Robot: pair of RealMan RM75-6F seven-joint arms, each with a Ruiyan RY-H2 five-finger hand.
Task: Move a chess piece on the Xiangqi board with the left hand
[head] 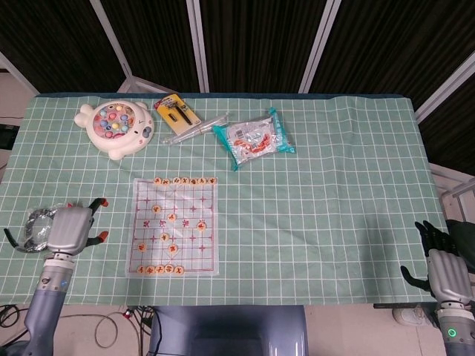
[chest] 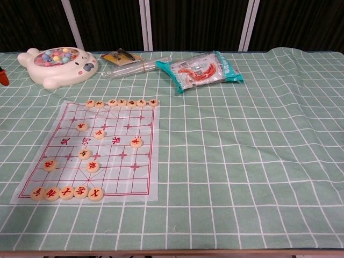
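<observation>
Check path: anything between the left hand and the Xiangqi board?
Nothing visible. The left hand hovers just left of the Xiangqi board, with only bare tablecloth between them. The toy and packets lie at the table's far side, off that path.

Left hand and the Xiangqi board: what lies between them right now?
Nothing but bare green checked tablecloth. The head view shows the left hand just off the Xiangqi board's left edge, its fingertips short of the sheet.

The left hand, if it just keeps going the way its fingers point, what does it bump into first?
Probably the Xiangqi board. The left hand sits left of it, fingertips aimed toward its left edge, only bare tablecloth between. Its height above the table is unclear.
</observation>
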